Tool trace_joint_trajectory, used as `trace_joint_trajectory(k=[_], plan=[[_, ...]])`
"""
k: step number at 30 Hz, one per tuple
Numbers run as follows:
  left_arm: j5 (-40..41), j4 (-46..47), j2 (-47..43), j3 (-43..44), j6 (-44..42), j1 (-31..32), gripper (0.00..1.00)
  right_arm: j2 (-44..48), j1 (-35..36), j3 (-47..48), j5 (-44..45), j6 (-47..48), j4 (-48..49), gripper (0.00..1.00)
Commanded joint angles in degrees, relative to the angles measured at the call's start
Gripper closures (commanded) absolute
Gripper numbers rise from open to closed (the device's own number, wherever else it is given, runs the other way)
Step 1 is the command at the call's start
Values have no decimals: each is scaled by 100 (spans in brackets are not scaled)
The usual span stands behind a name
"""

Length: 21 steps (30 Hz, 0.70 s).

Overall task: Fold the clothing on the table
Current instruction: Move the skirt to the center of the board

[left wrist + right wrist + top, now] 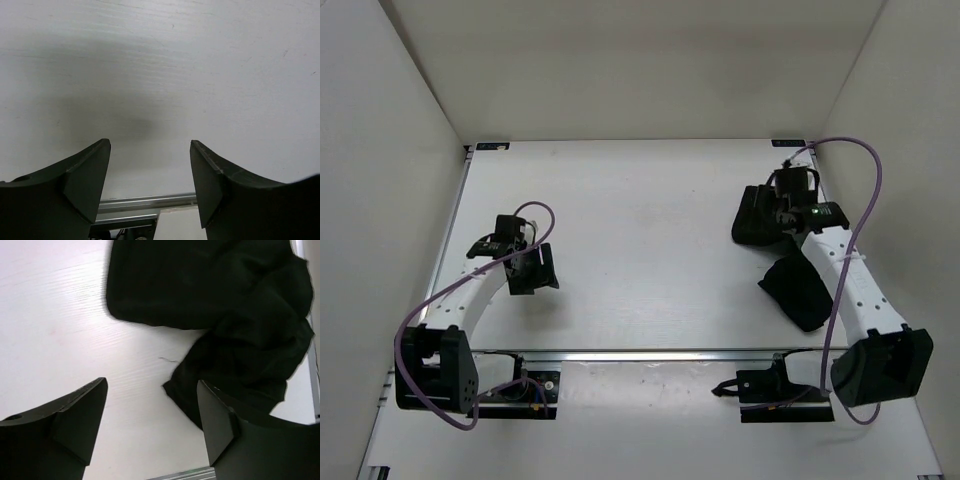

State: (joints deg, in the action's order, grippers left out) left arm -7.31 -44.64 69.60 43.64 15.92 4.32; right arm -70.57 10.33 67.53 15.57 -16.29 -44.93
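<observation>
Reading the clothing (pixel 225 300) as limp and light, I'd pinch its near edge with my right gripper (pixel 152 385), spread empty like my left gripper (pixel 150 145).

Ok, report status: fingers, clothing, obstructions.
Left fingers open over the table, nothing held. Right fingers open at edge of the clothing, no grip. Clothing crumpled at right side, unfolded. No obstruction seen.

black clothing (pixel 798 285) lies crumpled at the white table's (pixel 640 230) right edge
</observation>
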Motion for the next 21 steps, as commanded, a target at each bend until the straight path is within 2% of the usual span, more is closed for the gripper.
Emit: trace_joint_trajectory(k=[1, 5, 7, 11, 12, 14, 15, 16, 19, 21], plan=[[107, 122, -263, -65, -19, 25, 24, -221, -872, -56, -343, 143, 28, 30], [28, 105, -228, -119, -63, 87, 24, -860, -1629, 181, -617, 240, 151, 24], [-16, 96, -219, -101, -90, 113, 22, -1265, -1744, 313, -591, 215, 72, 20], [-16, 105, -140, -101, -89, 175, 22, -2179, -2016, 516, -686, -84, 132, 20], [1, 105, -131, -92, -63, 192, 22, -2276, -2026, 516, -757, -102, 151, 25], [-7, 96, -96, -101, -54, 210, 23, -2531, -2043, 577, -1134, -111, 186, 55], [-25, 70, -79, -92, -63, 184, 23, -2619, -1965, 690, -1205, -24, 143, 94], [-25, 61, -61, -92, -72, 175, 24, -2655, -1921, 848, -1388, 3, 99, 100], [2, 79, -87, -92, -72, 78, 24, -2480, -1535, 1322, -1933, 240, 186, 100], [81, 175, -175, -145, 7, 43, 24, -2314, -1184, 1700, -2748, 380, 273, 100]])
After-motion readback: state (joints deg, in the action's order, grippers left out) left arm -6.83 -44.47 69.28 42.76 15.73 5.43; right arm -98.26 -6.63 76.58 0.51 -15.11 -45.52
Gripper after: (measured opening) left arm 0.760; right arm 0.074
